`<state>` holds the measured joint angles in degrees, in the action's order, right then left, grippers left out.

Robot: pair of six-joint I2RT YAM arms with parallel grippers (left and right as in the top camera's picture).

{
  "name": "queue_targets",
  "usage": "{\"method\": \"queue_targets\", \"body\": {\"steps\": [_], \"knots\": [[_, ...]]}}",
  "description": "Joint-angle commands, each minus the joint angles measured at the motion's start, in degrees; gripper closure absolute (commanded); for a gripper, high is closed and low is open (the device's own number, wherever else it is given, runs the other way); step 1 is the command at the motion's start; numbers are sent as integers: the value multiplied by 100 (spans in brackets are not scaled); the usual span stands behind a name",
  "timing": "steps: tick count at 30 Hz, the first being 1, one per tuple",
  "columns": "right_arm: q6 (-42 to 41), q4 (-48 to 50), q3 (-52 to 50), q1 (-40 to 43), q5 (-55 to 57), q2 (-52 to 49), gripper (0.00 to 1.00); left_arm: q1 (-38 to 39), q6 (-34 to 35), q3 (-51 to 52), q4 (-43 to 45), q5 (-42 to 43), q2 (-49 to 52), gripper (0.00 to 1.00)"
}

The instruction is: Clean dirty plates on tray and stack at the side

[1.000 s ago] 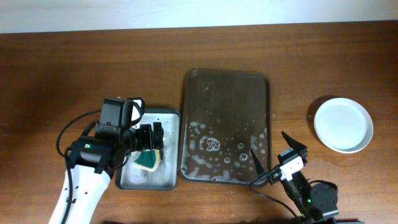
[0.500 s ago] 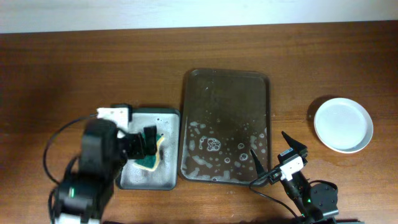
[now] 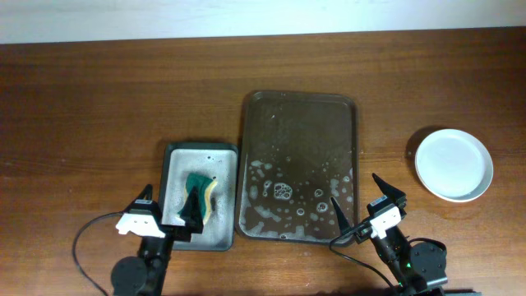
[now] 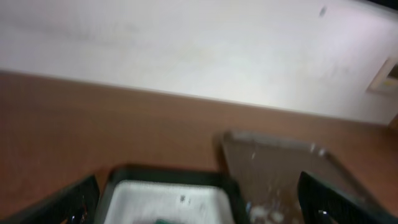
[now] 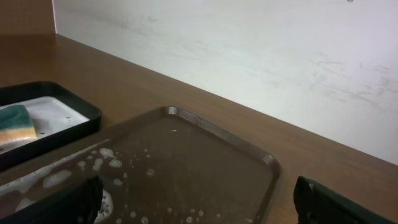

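The dark brown tray (image 3: 300, 115) lies mid-table with soap suds on its near half and no plates on it. It also shows in the right wrist view (image 5: 205, 155) and, blurred, in the left wrist view (image 4: 280, 165). The white plates (image 3: 454, 164) sit on the table to the right of the tray, seen from above as one round dish. My left gripper (image 3: 168, 215) is open and empty at the front edge of the grey tray. My right gripper (image 3: 362, 205) is open and empty by the brown tray's front right corner.
A grey metal tray (image 3: 177, 164) left of the brown tray holds a green and yellow sponge (image 3: 200, 197). Both show in the right wrist view, the tray (image 5: 62, 115) and the sponge (image 5: 15, 124). A pale wall runs behind the table.
My left arm has turned and shifted a little at the grey tray's front edge. The sponge lies in the grey tray. The right arm has not moved.
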<state>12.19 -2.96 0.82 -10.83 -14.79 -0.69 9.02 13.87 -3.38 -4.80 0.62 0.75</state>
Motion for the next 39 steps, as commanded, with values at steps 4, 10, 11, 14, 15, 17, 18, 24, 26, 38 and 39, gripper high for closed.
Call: {"method": "queue_targets", "body": {"steps": [4, 10, 11, 14, 15, 17, 18, 24, 26, 38, 39], "knots": [[-20, -4, -50, -42, 46, 37, 1, -168, -70, 291, 20, -42, -50, 0], [-20, -4, -50, -42, 46, 37, 1, -168, -72, 289, 17, -42, -46, 0], [-20, -4, -50, -42, 46, 37, 1, -168, -70, 289, 17, -42, -46, 0], [-20, -4, -50, -42, 46, 37, 1, -168, -70, 289, 17, -42, -46, 0], [-20, -4, -50, -42, 46, 37, 1, -168, -72, 289, 17, -42, -46, 0], [-20, -4, -50, -42, 46, 37, 1, -168, -72, 289, 17, -42, -46, 0], [-20, -4, -50, -42, 46, 37, 1, -168, -72, 289, 17, -42, -46, 0], [-20, -4, -50, -42, 46, 37, 1, -168, -72, 289, 17, -42, -46, 0], [-20, -4, -50, -42, 46, 37, 1, -168, -70, 289, 17, -42, -46, 0], [-20, -4, -50, -42, 46, 37, 1, -168, -70, 289, 17, -42, -46, 0], [-20, -4, -50, -42, 46, 37, 1, -168, -72, 289, 17, -42, -46, 0]]}}
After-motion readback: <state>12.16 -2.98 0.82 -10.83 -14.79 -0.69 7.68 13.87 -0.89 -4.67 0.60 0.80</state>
